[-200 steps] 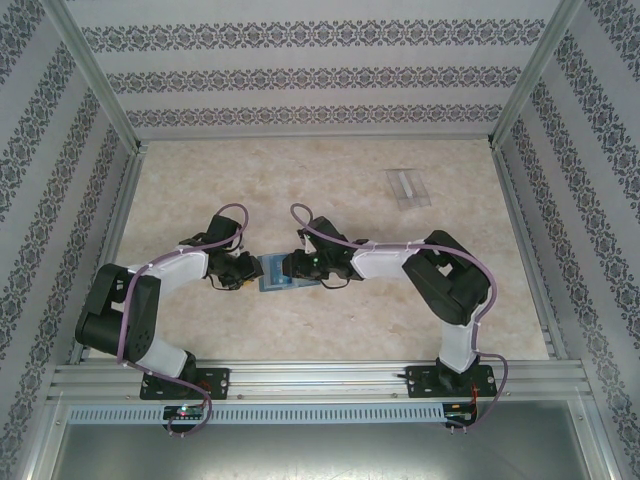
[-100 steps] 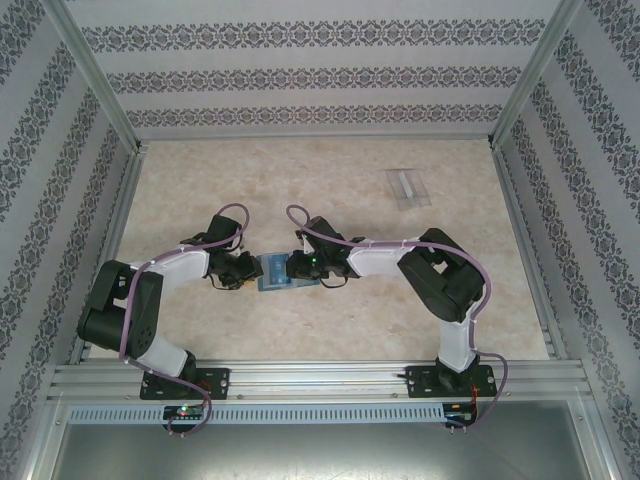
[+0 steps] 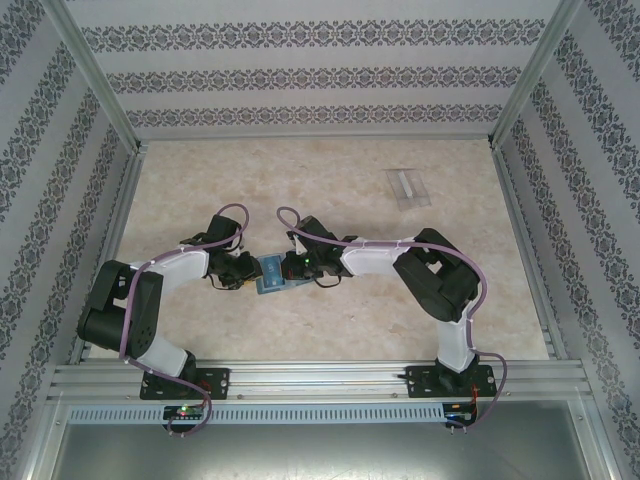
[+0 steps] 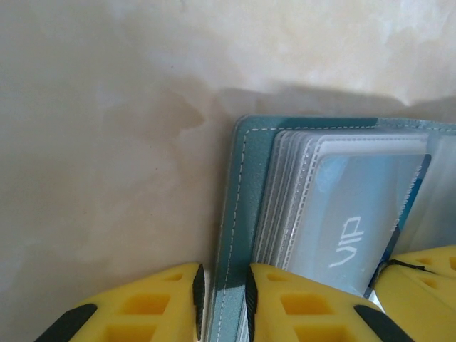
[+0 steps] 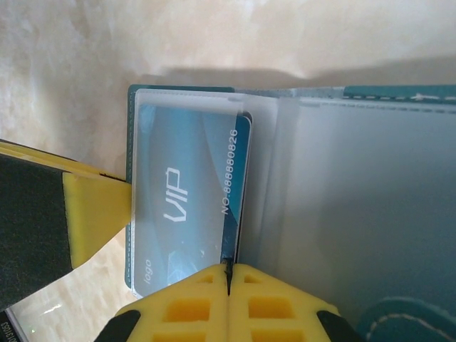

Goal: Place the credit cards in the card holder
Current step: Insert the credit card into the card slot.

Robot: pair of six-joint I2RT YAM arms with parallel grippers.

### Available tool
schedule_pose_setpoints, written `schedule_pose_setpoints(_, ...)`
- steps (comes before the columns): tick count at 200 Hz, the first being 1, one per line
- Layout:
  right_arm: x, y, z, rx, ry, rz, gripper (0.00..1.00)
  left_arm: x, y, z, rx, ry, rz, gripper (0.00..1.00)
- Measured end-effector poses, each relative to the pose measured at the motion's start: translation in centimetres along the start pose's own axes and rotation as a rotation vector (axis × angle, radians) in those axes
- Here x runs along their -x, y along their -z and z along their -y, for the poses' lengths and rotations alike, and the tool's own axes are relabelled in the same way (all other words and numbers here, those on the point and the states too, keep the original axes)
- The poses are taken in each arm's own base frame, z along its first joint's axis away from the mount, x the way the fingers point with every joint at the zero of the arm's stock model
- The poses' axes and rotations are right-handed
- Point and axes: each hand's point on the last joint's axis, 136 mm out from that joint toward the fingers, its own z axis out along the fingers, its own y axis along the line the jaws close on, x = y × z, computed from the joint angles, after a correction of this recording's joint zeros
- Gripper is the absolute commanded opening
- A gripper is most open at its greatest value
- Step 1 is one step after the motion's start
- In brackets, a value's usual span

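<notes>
The card holder lies open on the desk between the two tools, which meet over it from opposite sides. The left tool is clamped on the teal cover's stitched edge, one finger on each side of it. This looks meant to pin the case open and keep it from sliding, so the stack of clear sleeves just ahead of its fingers cannot flip shut.

The right tool has its jaws pressed fully together at the near corner of a blue credit card marked VIP. Whether that thin corner is nipped between them cannot be told. The card lies under the top sleeve with most of its face covered, and only a narrow strip on the fold side looks bare. It seems close to seated, and closed fingers would serve as a blunt pusher for the last bit.

Room is tight. Beside the right tool, the left tool's yellow finger touches the holder's outer edge, with little more than the card between them. Any push toward that edge runs straight at the left tool. The fold side ahead of the right tool is freer, with loose sleeves and the other cover. A clear plastic box sits well apart from both tools, with bare desk around it
</notes>
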Motion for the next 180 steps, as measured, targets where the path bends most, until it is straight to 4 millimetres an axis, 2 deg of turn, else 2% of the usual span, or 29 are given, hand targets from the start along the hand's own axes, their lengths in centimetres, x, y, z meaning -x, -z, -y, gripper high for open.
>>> schedule_pose_setpoints(21,0.1,0.0,-0.1,0.003,0.001,-0.001,0.03,0.0,0.0,0.0,-0.003,0.000,-0.001,0.26)
schedule_pose_setpoints(57,0.0,0.0,-0.2,0.009,0.005,-0.005,0.12,0.0,0.0,0.1,-0.013,0.004,-0.003,0.31)
schedule_pose_setpoints(77,0.0,0.1,-0.2,0.016,0.013,-0.010,0.23,0.1,0.1,0.2,-0.018,0.005,-0.001,0.38)
schedule_pose_setpoints(106,0.3,0.6,-0.2,0.065,0.011,-0.027,0.29,0.6,0.7,0.2,-0.031,0.017,0.017,0.49)
schedule_pose_setpoints(133,0.9,2.9,-0.2,0.089,0.033,-0.007,0.36,1.2,1.9,0.8,-0.061,0.012,0.055,0.55)
schedule_pose_setpoints(157,1.7,6.0,-1.0,0.092,0.080,0.046,0.43,1.8,3.3,1.6,-0.092,0.011,0.101,0.56)
schedule_pose_setpoints(180,2.2,8.3,-1.0,0.035,0.106,0.104,0.51,1.4,3.4,1.5,-0.101,0.018,0.102,0.57)
